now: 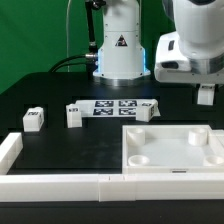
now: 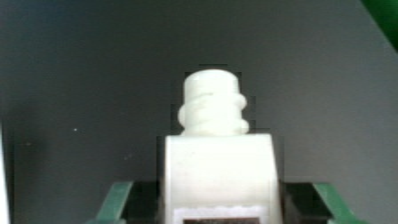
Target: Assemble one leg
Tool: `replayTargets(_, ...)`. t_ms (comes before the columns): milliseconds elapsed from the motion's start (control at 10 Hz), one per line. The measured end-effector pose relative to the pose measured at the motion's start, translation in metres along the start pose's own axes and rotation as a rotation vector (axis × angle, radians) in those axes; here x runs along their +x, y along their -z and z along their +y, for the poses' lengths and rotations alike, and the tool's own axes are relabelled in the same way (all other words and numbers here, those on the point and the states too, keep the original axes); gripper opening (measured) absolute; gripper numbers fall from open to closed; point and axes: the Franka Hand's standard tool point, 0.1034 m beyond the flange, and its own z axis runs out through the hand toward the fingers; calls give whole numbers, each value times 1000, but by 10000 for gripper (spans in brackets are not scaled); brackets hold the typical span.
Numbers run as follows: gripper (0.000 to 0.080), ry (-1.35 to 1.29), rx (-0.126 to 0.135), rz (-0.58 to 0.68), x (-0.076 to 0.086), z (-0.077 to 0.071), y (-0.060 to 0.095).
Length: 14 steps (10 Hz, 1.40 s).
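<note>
pincer [image 2: 214,203] around leg [image 2: 215,120], base cropped

The exterior view stands low at the front edge of the black surface [image 1: 60,145]. From fairly near, it faces across it toward the robot base [image 1: 120,50] and the green backdrop [image 1: 30,30]. The wrist view is mounted on the arm and looks along the pincer [image 2: 217,205] from very close, with dark surface behind. The two views share only the pincer's tip, the leg [image 2: 222,140] clamped in it, some bare surface and a bit of the green backdrop.
</note>
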Motion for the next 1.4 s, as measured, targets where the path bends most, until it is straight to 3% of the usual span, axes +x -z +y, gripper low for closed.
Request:
replayTargets(100, 291, 4, 7, 22, 3, -2, 6)
replayTargets(300, 291, 5, 9, 55, 4, -2, 3)
replayTargets(500, 291, 21, 34, 255, 17, -8, 8)
replayTargets(600, 291, 63, 34, 312, 26, 0, 6)
replayTargets(800, 291, 114, 22, 503, 45, 0, 35)
replayTargets(1000, 291, 150, 31, 671, 50, -1, 54)
replayTargets(1200, 291, 193, 56, 851, 51, -12, 73)
replayTargets(1400, 291, 225, 111, 1044, 48, -24, 76)
